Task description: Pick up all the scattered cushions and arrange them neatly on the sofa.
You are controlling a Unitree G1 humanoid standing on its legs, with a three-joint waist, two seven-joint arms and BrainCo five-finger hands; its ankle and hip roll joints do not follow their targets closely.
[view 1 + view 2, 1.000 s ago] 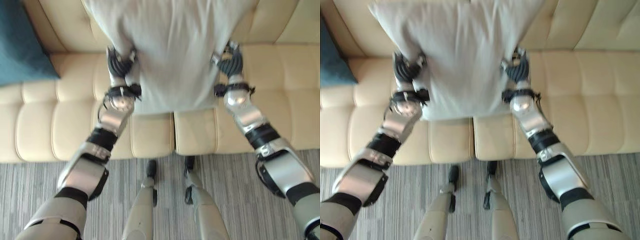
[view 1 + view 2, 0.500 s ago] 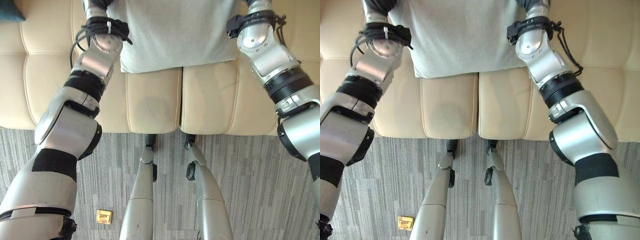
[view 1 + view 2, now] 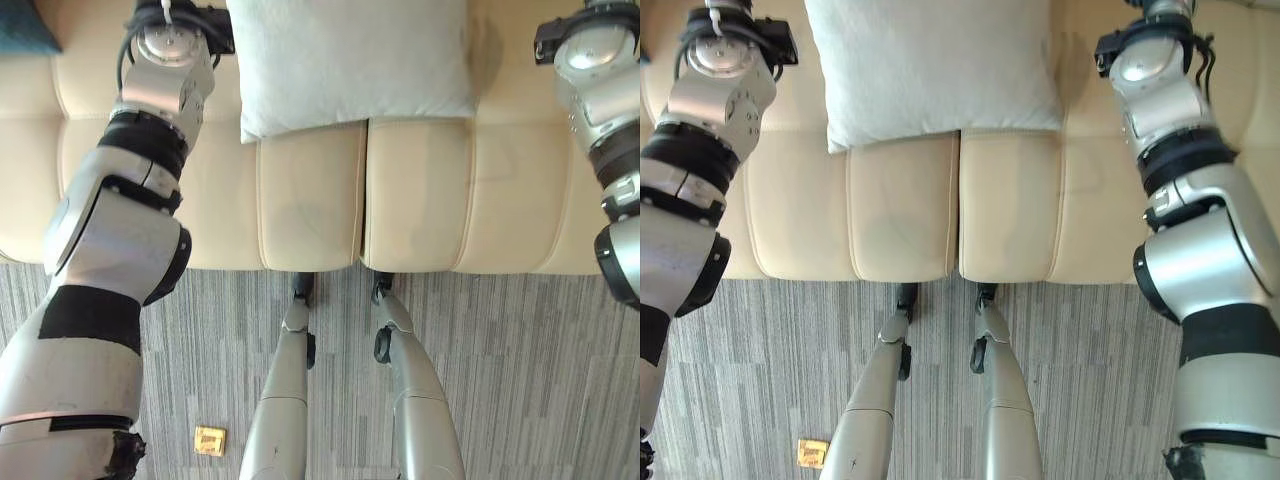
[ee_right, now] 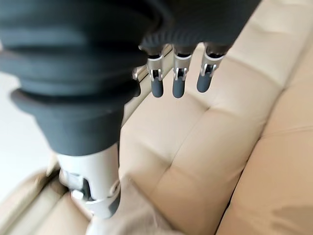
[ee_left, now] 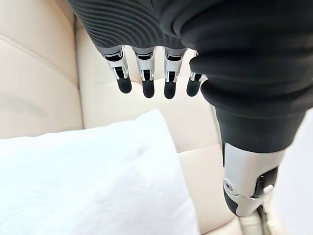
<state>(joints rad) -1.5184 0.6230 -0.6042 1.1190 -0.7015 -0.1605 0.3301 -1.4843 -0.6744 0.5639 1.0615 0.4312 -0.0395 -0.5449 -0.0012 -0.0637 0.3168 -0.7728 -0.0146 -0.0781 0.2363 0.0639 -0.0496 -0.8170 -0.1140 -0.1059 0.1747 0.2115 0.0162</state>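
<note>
Sofa: the cream sofa (image 3: 310, 200) spans the scene in front of me; its seat cushions meet at a seam under the middle of the pillow.
Floor: grey striped carpet (image 3: 500, 380) lies in front of the sofa.
Cushion: the pale grey cushion (image 3: 350, 60) stands on the sofa seat, leaning against the backrest, between my two arms; neither of my hands touches it.
Cushion and left hand: in my left wrist view the cushion's corner (image 5: 88, 181) lies below and beside my fingers, apart from them.
Cushion and right hand: in my right wrist view my right hand hangs over the bare sofa backrest (image 4: 205, 142), off to the side of the cushion.
Other things: a dark teal cushion (image 3: 25, 25) shows its corner at the far left end of the sofa; a small yellow tag (image 3: 209, 439) lies on the carpet near my left side.
In the way: the seat between my arms and the cushion is bare.
Left hand: my left hand (image 5: 146, 73) has its fingers straight and side by side, holding nothing.
Right hand: my right hand (image 4: 178, 73) has its fingers straight and relaxed, holding nothing.
</note>
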